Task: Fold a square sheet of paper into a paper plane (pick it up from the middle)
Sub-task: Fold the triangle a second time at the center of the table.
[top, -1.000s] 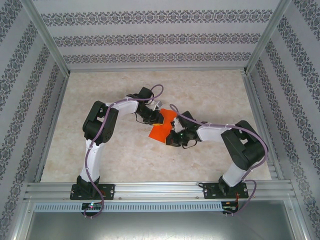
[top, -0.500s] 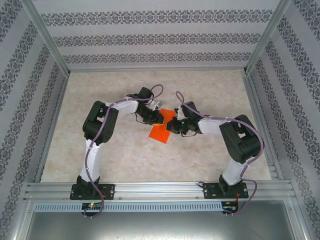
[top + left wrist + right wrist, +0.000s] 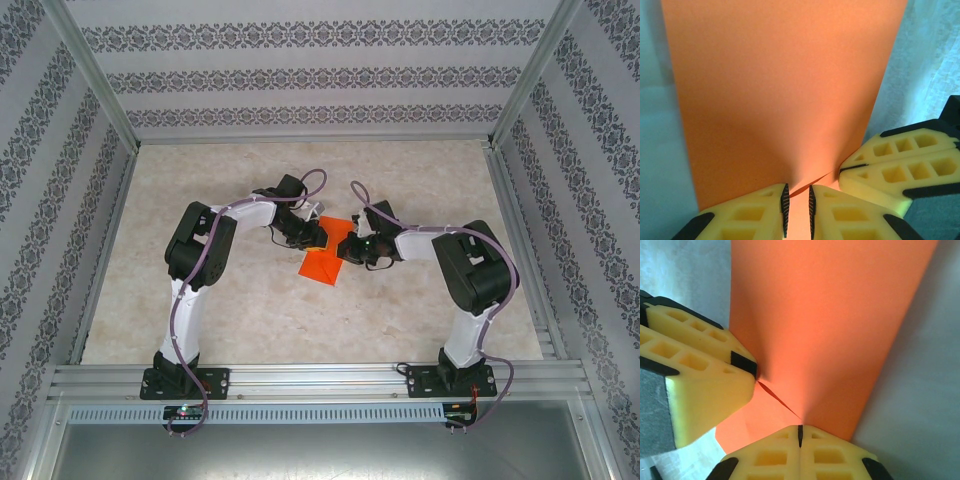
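The square sheet of paper (image 3: 322, 264), bright orange-red, lies partly folded on the table's middle. In the left wrist view the paper (image 3: 780, 90) has a flap edge running between the two grippers. My left gripper (image 3: 311, 238) sits on the sheet's far left part, and the left gripper (image 3: 797, 210) has its jaws a narrow gap apart with paper beneath and nothing clamped. My right gripper (image 3: 350, 250) is shut, pads together, and in its own view the right gripper (image 3: 800, 432) has its tip on the paper (image 3: 830, 325) at the flap edge's end. The tips of both nearly touch.
The marbled table top (image 3: 250, 310) stretches all round the paper. Aluminium rails (image 3: 320, 380) edge the front and sides, with patterned walls (image 3: 60, 180) beyond. Both arms arch inward from their bases at the near edge.
My right gripper has slid from the sheet's near right edge toward the far side, ending close beside the left gripper. The left arm has stayed still.
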Controlling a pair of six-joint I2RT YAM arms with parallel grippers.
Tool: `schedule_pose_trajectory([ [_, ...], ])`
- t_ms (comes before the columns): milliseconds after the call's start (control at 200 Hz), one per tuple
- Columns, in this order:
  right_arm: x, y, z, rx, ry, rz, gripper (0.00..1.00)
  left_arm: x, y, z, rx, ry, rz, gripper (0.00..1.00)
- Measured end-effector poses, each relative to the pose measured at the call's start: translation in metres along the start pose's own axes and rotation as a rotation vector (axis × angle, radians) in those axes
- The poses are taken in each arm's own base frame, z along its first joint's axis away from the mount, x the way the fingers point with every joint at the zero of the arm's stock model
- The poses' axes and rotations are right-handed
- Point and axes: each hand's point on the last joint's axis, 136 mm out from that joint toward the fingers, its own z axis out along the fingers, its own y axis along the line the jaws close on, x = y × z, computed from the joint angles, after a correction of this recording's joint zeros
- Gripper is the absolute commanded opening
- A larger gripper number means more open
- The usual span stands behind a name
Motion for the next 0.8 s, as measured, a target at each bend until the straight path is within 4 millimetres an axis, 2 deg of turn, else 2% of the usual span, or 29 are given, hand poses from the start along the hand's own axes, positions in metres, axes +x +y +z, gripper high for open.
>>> schedule_pose_trajectory([
  [105, -0.004, -0.005, -0.008, 0.03, -0.02, 0.002, 0.07, 0.0, -0.001, 0.0, 0.003, 0.0, 0.001, 0.24],
  [320, -0.014, 0.001, -0.025, 0.008, -0.067, -0.005, 0.19, 0.0, -0.002, 0.0, 0.01, 0.0, -0.001, 0.25],
  [460, -0.013, 0.005, -0.025, -0.015, -0.056, -0.007, 0.25, -0.001, -0.003, -0.001, 0.013, 0.0, -0.012, 0.27],
  [799, -0.011, 0.005, -0.011, -0.042, -0.001, -0.002, 0.3, -0.004, -0.006, -0.003, 0.012, -0.012, -0.029, 0.33],
])
